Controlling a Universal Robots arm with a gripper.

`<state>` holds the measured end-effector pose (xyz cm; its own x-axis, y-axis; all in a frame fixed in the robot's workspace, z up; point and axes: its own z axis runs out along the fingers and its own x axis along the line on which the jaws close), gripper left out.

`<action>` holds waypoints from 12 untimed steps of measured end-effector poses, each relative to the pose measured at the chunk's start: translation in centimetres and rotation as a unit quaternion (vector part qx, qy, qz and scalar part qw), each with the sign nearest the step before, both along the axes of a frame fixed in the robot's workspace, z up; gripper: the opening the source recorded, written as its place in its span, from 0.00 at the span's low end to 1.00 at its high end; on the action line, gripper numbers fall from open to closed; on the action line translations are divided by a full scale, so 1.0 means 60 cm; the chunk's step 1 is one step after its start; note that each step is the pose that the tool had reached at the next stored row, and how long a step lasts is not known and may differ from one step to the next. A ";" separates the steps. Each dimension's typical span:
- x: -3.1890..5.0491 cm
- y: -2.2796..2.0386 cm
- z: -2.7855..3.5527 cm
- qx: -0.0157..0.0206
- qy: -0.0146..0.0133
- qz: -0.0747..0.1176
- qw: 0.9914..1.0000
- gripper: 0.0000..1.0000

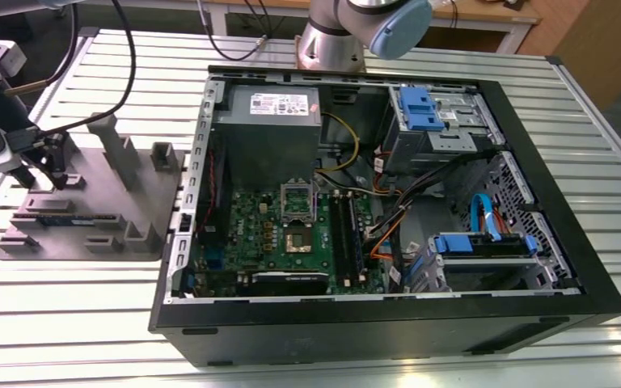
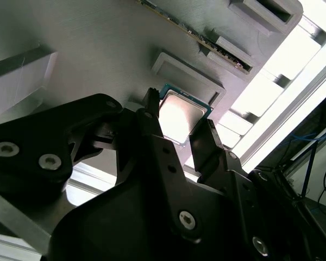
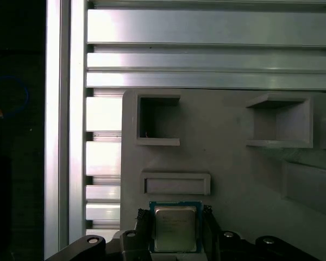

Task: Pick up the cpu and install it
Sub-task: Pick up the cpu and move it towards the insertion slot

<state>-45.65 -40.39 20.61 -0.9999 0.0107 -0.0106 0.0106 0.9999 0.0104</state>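
The cpu (image 3: 174, 229) is a small square chip with a silvery top and a green rim, seen in both wrist views (image 2: 180, 115). It sits between the two black fingers of my gripper (image 3: 175, 217), which press on its opposite edges just over the grey moulded tray (image 3: 233, 179). In the exterior view the gripper (image 1: 57, 179) hangs low over the tray (image 1: 127, 190) at that view's left. The metal-framed socket (image 1: 297, 239) lies on the green motherboard inside the open computer case, well to the right of the gripper.
The black case (image 1: 397, 323) holds a grey power supply (image 1: 272, 121), blue drive brackets (image 1: 424, 109) and loose cables (image 1: 397, 210). Upright posts (image 1: 106, 129) rise from the tray near the gripper. A memory stick (image 1: 68, 218) lies in a tray slot. Slatted aluminium table surrounds everything.
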 end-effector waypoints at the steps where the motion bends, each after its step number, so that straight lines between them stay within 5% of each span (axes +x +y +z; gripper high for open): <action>1: 0.000 0.0001 0.000 0.000 0.000 0.000 1.000 0.47; 12: 0.000 0.0001 0.001 -0.002 0.000 0.000 1.000 0.47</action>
